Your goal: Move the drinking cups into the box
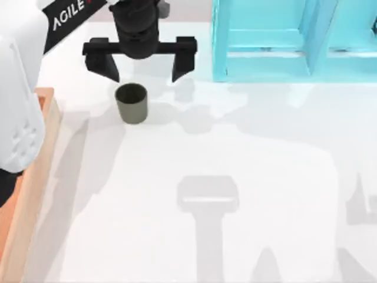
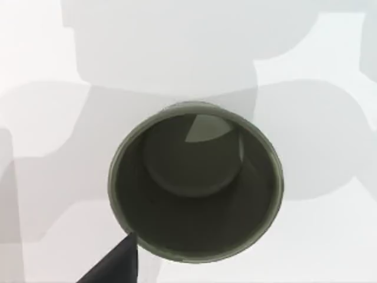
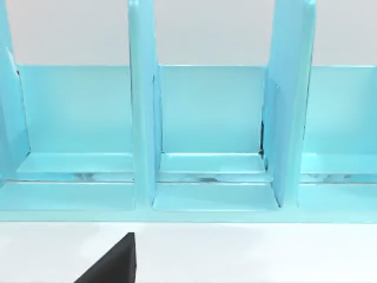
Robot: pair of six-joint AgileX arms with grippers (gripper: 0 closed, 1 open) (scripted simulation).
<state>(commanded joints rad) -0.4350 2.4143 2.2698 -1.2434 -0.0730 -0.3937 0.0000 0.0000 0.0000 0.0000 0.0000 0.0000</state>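
Olive-grey cup [image 1: 131, 102] beneath spread left claw [image 1: 141, 75]

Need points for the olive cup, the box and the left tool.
olive cup [image 1: 132, 104], top view: on its outer side wall below the rim.
box [image 1: 36, 171], top view: on its light-wood rim at the table's left edge.
left tool [image 1: 145, 75], top view: midway between its spread fingertips, just behind the cup.

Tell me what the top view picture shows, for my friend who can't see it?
The left arm's end effector hangs open just above a dark olive-grey cup standing upright on the white table. An orange-brown wooden box lies along the table's left edge, and a cyan shelf unit stands at the back right.
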